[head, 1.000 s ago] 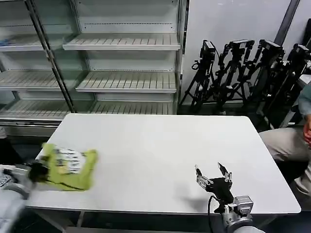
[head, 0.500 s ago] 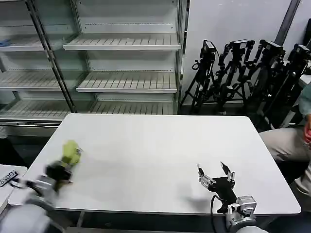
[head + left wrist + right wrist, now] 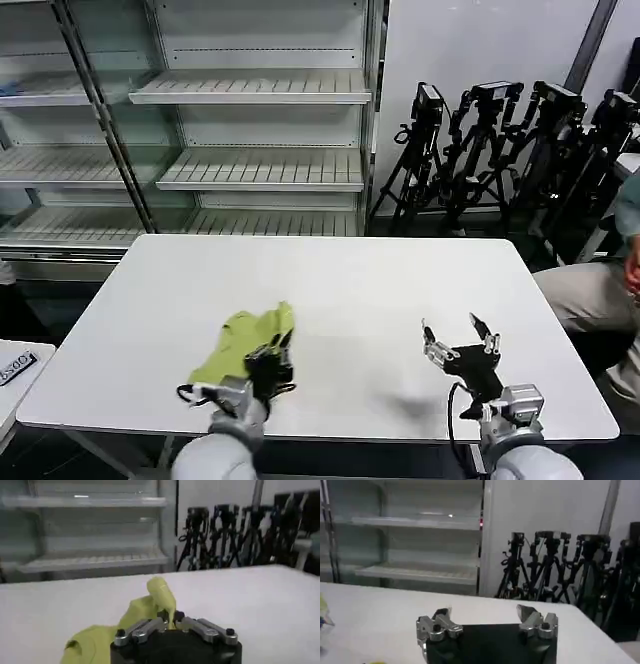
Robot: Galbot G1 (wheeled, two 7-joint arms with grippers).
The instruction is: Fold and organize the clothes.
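The clothes are one lime-green shirt (image 3: 243, 342), bunched up near the front of the white table (image 3: 330, 290), left of the middle. My left gripper (image 3: 277, 352) is shut on a pinch of the shirt's fabric (image 3: 161, 596), which rises in a fold between the fingertips in the left wrist view, gripper (image 3: 171, 617). My right gripper (image 3: 456, 337) hovers open over the table's front right part, well apart from the shirt, with nothing between its fingers. In the right wrist view the right gripper (image 3: 482, 615) has its jaws spread wide.
Empty metal shelves (image 3: 255, 130) stand behind the table. Black tripods (image 3: 500, 140) line the wall at the back right. A person's leg (image 3: 590, 290) shows at the right edge, off the table.
My left gripper has carried the shirt from the table's left edge towards the middle front. My right gripper has shifted slightly right and stayed open.
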